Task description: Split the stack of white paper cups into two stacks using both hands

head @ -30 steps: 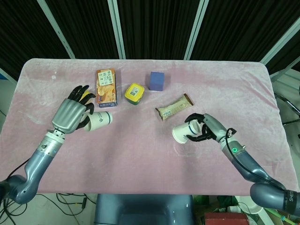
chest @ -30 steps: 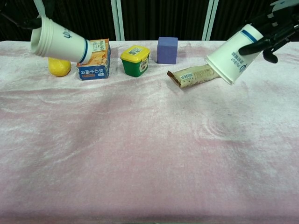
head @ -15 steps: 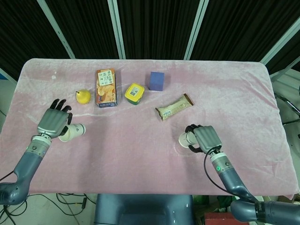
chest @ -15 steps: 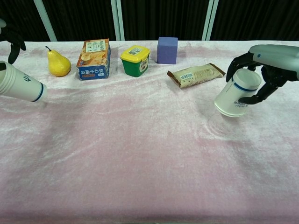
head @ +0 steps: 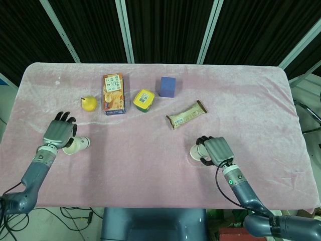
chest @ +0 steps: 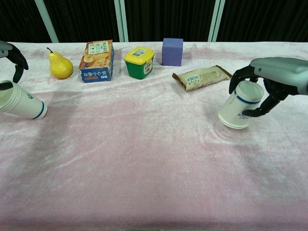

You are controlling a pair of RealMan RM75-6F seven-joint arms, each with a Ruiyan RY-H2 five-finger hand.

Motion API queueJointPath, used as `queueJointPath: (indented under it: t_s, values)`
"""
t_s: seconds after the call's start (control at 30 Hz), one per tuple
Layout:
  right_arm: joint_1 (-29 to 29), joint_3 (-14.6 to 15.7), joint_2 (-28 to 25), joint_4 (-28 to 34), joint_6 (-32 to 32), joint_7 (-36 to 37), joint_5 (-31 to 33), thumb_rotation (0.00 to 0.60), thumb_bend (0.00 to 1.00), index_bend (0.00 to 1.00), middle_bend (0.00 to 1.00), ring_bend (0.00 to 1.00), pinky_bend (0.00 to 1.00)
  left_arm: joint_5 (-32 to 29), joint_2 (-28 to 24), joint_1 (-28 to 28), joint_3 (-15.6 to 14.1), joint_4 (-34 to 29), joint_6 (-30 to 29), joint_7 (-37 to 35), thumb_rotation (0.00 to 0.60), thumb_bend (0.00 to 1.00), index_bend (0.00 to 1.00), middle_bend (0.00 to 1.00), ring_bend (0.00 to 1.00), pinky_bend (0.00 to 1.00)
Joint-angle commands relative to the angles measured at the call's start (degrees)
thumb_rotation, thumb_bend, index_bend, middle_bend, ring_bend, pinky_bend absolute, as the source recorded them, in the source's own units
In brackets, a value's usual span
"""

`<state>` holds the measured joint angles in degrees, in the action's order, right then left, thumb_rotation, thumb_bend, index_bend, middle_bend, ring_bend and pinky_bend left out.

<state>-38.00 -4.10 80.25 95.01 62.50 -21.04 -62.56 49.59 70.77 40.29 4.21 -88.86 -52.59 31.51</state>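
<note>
White paper cups with blue bands are apart on the pink cloth. My left hand (head: pixel 57 133) (chest: pixel 10 57) grips a stack of nested white paper cups (head: pixel 77 145) (chest: pixel 21 102) near the left edge; it lies tilted, almost on its side, low to the cloth. My right hand (head: pixel 215 149) (chest: pixel 276 77) holds another white paper cup (head: pixel 196 151) (chest: pixel 240 105) from above at the right. That cup is mouth down, slightly tilted, its rim at the cloth.
Along the back stand a yellow pear (head: pixel 89 103) (chest: pixel 59 65), a snack box (head: pixel 113 94) (chest: pixel 97 60), a yellow-lidded green tub (head: pixel 143 100) (chest: pixel 139 62) and a purple cube (head: pixel 167 86) (chest: pixel 172 51). A wrapped bar (head: pixel 186 114) (chest: pixel 202 77) lies just behind the right cup.
Both hands moved down with their cups, the left also outward, over the last second. The left stack dropped to the cloth at the left edge; the right cup sank until its rim reached the cloth.
</note>
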Motion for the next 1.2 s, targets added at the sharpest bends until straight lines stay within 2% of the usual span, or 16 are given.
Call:
queueJointPath:
  t_s: [0.03,0.33,0.73,0.87,1.07,1.13,1.2]
  values:
    - [0.2,-0.2,0.5,-0.5,0.3,-0.4,-0.5,0.6,0.65,0.86,0.63,0.73,0.69,-0.1,0.1,0.1,0.1,0.1,-0.2,0.0,0.6,0.57,0.49,0.19,0.0,0.02]
    - [0.5,-1.1,0.8,-0.6,-0.5,-0.9,0.0,0.6,0.65,0.86,0.63,0.73,0.69,-1.2,0.2,0.8,-0.3,0.5,0.5,0.5,0.6,0.51,0.33,0.17,0.0,0.0]
    - [-0.1,-2.2,-0.6,0.6,-3.8,-2.0,3.4,0.6,0.65,0.86,0.61,0.72,0.69,-2.1,-0.4,1.7,-0.1,0.6,1.3,-0.2,0.6,0.51,0.26,0.14,0.0,0.0]
    - [-1.2,-2.2,-2.0,1.6,-7.4,-2.4,6.3,0.6,0.62,0.76,0.51,0.63,0.61,-2.6,-0.5,2.1,-0.1,0.5,2.2,-0.7,0.6,0.47,0.26,0.14,0.0,0.0]
    - [-1.5,-2.0,-1.4,1.2,-6.4,-4.4,6.8,0.6,0.6,0.72,0.48,0.62,0.61,-2.7,-0.7,2.3,-0.2,0.3,2.3,-1.1,0.6,0.38,0.21,0.12,0.0,0.0]
    - [-1.6,-1.6,-1.1,0.7,-5.8,-5.5,6.2,0.6,0.55,0.69,0.45,0.6,0.6,-2.3,-1.2,2.2,0.0,-0.2,2.1,-1.9,0.6,0.35,0.19,0.11,0.0,0.0]
    - [-1.8,-1.1,-1.3,0.8,-6.1,-6.6,6.3,0.6,0.47,0.61,0.37,0.52,0.55,-1.8,-1.7,2.1,0.3,-0.6,1.7,-2.6,0.6,0.33,0.17,0.1,0.0,0.0]
